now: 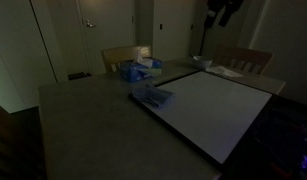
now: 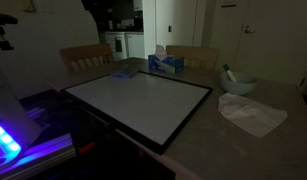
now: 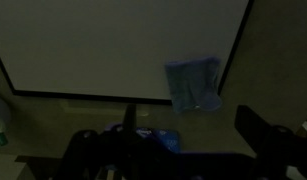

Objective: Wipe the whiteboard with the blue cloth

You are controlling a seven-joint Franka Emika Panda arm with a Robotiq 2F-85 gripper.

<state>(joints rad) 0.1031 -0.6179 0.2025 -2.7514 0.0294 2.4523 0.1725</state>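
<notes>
Claw is hanging high, spread and empty, seemingly lining up over the blue cloth lying on a corner of the whiteboard.

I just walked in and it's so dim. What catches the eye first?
The big whiteboard fills the middle of the table. A small blue cloth lies crumpled across its frame at one corner. The gripper hangs open well above the table, holding nothing.

Dim room, whiteboard flat on grey table, blue cloth lying at its corner
</notes>
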